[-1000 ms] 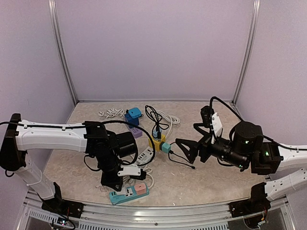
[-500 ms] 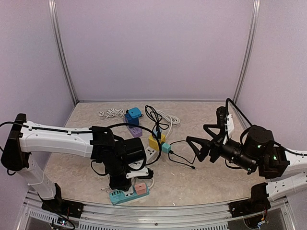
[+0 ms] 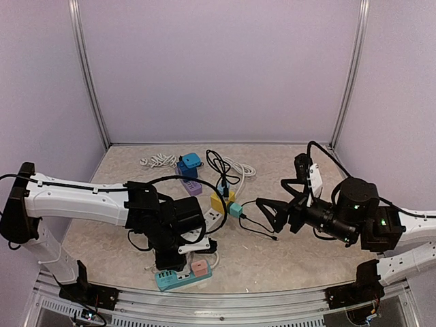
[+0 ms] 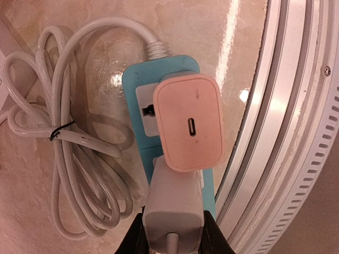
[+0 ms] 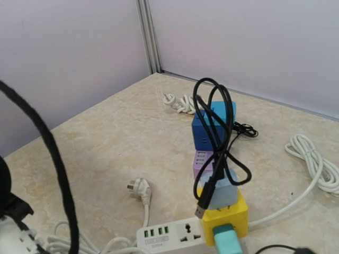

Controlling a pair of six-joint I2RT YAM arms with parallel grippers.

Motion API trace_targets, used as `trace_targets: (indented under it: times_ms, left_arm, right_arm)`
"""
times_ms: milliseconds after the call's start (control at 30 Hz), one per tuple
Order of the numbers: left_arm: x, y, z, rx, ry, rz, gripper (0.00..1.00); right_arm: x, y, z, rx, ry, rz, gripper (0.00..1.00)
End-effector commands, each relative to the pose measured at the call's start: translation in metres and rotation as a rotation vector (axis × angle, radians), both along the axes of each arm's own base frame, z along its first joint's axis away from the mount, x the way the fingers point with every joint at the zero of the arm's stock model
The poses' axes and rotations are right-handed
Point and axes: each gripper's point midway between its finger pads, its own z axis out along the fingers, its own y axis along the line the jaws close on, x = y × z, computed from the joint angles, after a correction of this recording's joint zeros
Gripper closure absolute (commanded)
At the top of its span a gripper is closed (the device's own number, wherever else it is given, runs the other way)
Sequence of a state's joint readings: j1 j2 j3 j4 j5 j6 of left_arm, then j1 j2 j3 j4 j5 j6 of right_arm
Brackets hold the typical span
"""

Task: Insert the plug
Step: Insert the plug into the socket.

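In the left wrist view, my left gripper (image 4: 174, 235) is shut on a white plug (image 4: 174, 206). The plug sits on the teal power strip (image 4: 135, 76), right beside a pink charger (image 4: 189, 123) that is plugged into the strip. How deep the plug's pins are is hidden. In the top view the left gripper (image 3: 174, 257) stands over the teal strip (image 3: 170, 278) near the front edge. My right gripper (image 3: 268, 212) is open and empty, held above the table to the right of the yellow cube socket (image 3: 219, 201). Its fingers do not show in the right wrist view.
A coiled white cable (image 4: 69, 159) lies left of the teal strip, and the metal front rail (image 4: 286, 159) runs on its right. The right wrist view shows a white power strip (image 5: 169, 233), yellow cube (image 5: 230, 214), purple cube (image 5: 201, 159), blue cube (image 5: 212, 127), black USB cable (image 5: 212, 185) and a loose white plug (image 5: 139, 189).
My left gripper has barely moved, still holding the white plug at the teal strip. My right arm swung back to the right, then returned left.
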State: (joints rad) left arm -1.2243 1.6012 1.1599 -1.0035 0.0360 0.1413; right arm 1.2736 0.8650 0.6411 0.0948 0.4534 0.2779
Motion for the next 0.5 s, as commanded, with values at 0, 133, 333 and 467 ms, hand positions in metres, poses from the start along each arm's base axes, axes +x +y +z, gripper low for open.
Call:
trace_targets:
  times_ms: [0, 133, 333, 467]
  left_arm:
    - [-0.012, 0.012, -0.012, 0.053, 0.043, -0.013, 1.00]
    - [-0.015, 0.009, -0.009, 0.050, 0.054, -0.003, 1.00]
    - [-0.024, 0.011, 0.001, 0.048, 0.085, -0.026, 1.00]
    - [-0.027, 0.012, 0.003, 0.043, 0.102, -0.023, 1.00]
  right_arm:
    - [-0.001, -0.006, 0.012, 0.014, -0.007, -0.010, 0.00]
    - [0.000, -0.008, 0.011, 0.021, 0.000, -0.017, 0.00]
    - [0.001, -0.006, 0.008, 0.006, 0.011, -0.023, 0.00]
    - [0.002, -0.003, 0.006, -0.008, 0.015, -0.023, 0.00]
